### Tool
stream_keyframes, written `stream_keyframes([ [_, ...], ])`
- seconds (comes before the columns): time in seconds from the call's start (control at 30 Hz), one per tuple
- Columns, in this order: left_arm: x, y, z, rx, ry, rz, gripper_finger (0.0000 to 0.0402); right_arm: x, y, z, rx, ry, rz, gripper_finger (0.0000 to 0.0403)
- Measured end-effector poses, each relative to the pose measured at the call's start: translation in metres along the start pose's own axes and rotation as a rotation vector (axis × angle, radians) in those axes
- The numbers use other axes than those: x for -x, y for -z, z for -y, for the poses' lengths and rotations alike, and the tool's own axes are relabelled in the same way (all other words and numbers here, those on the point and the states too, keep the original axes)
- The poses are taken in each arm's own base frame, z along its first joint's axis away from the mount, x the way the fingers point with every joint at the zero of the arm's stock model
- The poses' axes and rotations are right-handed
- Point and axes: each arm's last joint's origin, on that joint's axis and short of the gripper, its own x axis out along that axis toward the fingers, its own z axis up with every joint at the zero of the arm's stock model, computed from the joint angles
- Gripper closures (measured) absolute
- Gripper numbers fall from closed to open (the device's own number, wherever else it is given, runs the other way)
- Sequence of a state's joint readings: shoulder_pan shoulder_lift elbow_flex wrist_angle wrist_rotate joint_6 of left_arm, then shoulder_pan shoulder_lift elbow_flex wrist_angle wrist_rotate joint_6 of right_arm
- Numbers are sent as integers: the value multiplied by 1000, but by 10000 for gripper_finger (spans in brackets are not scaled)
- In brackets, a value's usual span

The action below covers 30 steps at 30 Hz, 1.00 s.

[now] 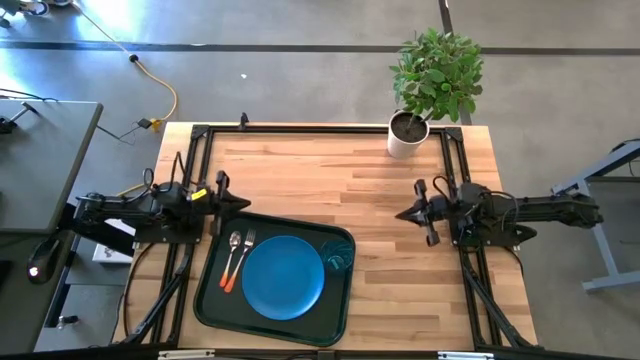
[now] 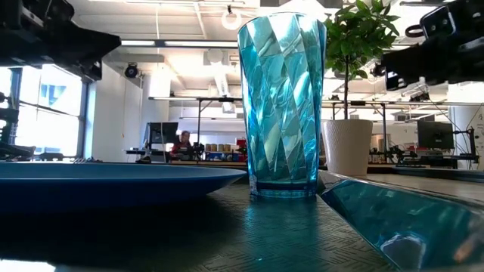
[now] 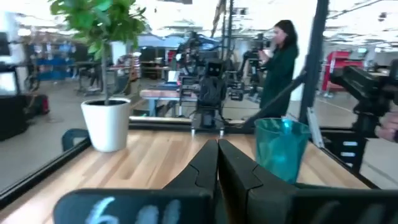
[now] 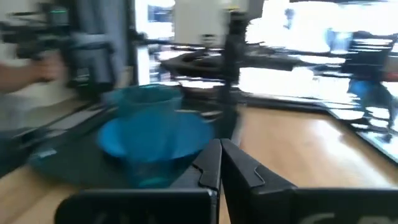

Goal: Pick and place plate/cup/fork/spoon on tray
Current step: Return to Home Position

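Jaws shut and empty on left gripper (image 1: 243, 204) and right gripper (image 1: 402, 214); plate (image 1: 283, 277), cup (image 1: 337, 259), fork (image 1: 245, 255), spoon (image 1: 232, 258) lay on tray (image 1: 210, 300); task judged done, nothing left to fetch

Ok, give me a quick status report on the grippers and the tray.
Left gripper shut, empty, at tray's far-left corner. Right gripper shut, empty, parked right of tray. Plate, cup, fork, spoon all on tray. Nothing in the way.

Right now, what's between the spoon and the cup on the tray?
In the high view, the fork and the blue plate lie between the spoon and the cup.
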State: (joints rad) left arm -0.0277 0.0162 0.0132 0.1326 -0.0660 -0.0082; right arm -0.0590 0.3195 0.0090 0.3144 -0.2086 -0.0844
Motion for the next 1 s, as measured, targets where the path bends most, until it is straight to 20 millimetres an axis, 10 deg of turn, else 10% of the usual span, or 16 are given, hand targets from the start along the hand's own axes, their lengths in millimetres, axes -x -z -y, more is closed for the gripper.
stream_keyframes([
  [0.27,0,7,-1,95,-43,-69,398,3,4,13,-205,474,-16,402],
  [0.77,0,10,-2,29,-78,-105,398,3,22,-4,-114,-47,-229,402],
  [1.0,0,10,-2,29,-78,-105,398,2,22,-5,-50,-15,-231,402],
])
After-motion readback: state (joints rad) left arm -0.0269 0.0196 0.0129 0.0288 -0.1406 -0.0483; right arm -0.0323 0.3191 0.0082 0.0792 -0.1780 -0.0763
